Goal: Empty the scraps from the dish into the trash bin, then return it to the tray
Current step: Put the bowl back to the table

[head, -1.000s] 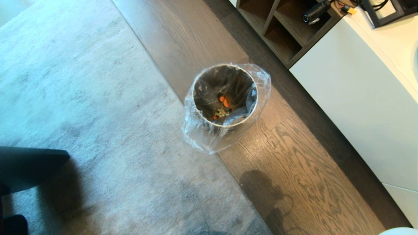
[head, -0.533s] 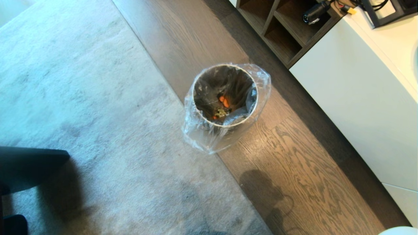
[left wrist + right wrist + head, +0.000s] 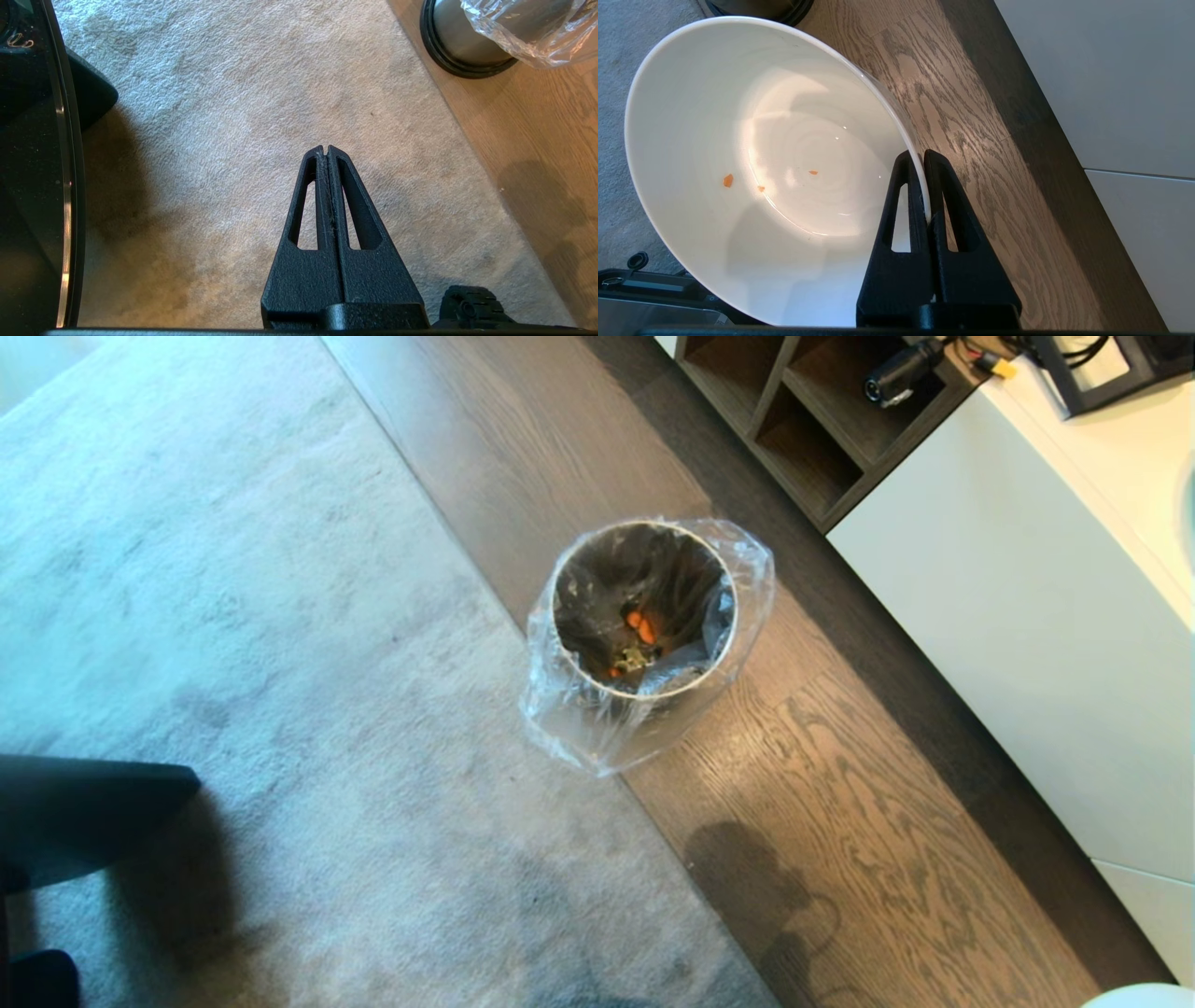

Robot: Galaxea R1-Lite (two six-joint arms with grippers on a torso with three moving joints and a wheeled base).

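Down on the floor, the trash bin (image 3: pixel 642 616) stands at the seam where the grey rug (image 3: pixel 233 616) meets the wood floor (image 3: pixel 840 784), its clear bag (image 3: pixel 747 569) folded over the rim. Orange and greenish scraps (image 3: pixel 639 639) lie inside. A white cabinet (image 3: pixel 1027 635) runs close along one side, and a black table edge (image 3: pixel 37 163) sits beside the rug. The right gripper (image 3: pixel 923 156) pinches the rim of the white bowl (image 3: pixel 738 163), tilted, a few orange specks clinging inside. The left gripper (image 3: pixel 327 150) hangs over the rug, fingers pressed together, holding nothing.
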